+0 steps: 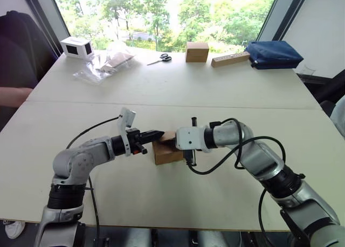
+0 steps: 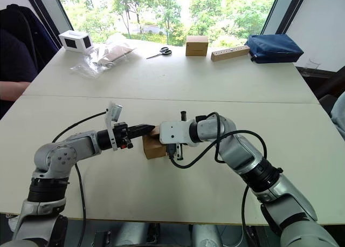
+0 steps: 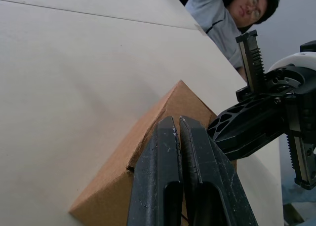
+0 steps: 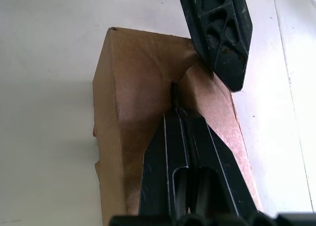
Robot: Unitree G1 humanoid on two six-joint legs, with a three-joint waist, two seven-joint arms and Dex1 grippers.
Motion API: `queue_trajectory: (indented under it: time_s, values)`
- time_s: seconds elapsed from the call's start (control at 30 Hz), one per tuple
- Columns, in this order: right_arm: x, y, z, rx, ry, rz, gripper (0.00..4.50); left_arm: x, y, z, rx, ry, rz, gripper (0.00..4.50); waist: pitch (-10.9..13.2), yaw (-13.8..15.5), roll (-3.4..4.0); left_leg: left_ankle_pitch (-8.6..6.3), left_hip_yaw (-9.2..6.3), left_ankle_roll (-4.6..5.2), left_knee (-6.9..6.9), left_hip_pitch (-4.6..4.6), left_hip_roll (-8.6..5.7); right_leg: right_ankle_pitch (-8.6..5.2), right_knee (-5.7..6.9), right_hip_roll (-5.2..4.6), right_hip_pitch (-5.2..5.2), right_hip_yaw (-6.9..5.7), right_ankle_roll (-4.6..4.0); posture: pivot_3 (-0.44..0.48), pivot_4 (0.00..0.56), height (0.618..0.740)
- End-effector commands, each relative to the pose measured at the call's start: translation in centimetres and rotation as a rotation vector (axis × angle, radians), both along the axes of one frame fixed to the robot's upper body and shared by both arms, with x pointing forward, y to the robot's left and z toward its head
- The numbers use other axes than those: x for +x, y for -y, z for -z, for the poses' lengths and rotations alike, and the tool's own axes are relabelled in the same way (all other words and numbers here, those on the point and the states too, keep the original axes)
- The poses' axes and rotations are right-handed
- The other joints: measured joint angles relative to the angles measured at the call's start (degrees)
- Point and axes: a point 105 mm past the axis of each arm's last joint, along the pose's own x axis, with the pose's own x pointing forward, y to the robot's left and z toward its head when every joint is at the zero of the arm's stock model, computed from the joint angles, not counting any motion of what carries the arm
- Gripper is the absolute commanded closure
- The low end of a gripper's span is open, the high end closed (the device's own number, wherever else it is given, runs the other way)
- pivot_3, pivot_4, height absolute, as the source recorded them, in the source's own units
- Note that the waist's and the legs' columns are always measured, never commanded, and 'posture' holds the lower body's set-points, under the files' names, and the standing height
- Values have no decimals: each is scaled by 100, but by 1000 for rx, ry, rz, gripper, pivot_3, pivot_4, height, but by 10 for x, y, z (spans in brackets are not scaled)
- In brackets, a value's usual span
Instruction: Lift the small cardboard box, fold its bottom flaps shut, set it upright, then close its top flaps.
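**Plain carton with both grippers at its top**

No print or label on the small cardboard box. Sits near the front middle of the table, long axis hard to judge. Left gripper, fingers pressed together, touching its top. Right gripper, fingers likewise together, tip at the flap seam.

The small cardboard box rests on the white table, both grippers at its top: the left gripper touches its upper left edge, fingers pressed together, the right gripper with its closed fingertips at the flap seam. Scissors lie far behind.
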Motion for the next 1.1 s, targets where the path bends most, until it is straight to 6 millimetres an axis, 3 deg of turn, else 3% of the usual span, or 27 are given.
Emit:
queue_trajectory:
  time_s: [0.03, 0.33, 0.5, 0.77, 1.1]
  values:
    - [0, 1, -4, 13, -8, 14, 4500, -5, 8, 4, 76, 45, 37, 4374, 0, 1, 0, 0, 0, 0, 0, 0, 0, 0, 0, 0, 0, 0, -1, 0, 150, 740]
    - [-14, 8, -35, 211, -148, 22, 4500, -5, 7, 13, 214, 150, 68, 4374, 0, 1, 0, -3, 0, 3, -1, -1, 0, -5, -3, -6, 0, 0, -10, 0, 150, 740]
    - [-4, 23, -41, 287, -162, 106, 4500, -5, 4, -18, 65, 180, 57, 4374, 1, -3, 0, -6, 0, 7, -3, -1, 0, -9, -5, -10, -2, -1, -17, 0, 150, 740]
    - [5, 27, -33, 321, -149, 158, 4500, -15, 7, -41, 76, 272, 14, 4374, 2, -6, 1, -6, 3, 8, -8, -3, 1, -8, -6, -11, -7, 0, -14, 0, 150, 740]
    - [1, 20, -24, 307, -162, 128, 4500, -19, 9, -20, 248, 320, 3, 4374, 3, -1, 2, -6, 5, 8, -9, -3, 0, -9, -10, -7, -6, 0, -16, 0, 150, 740]
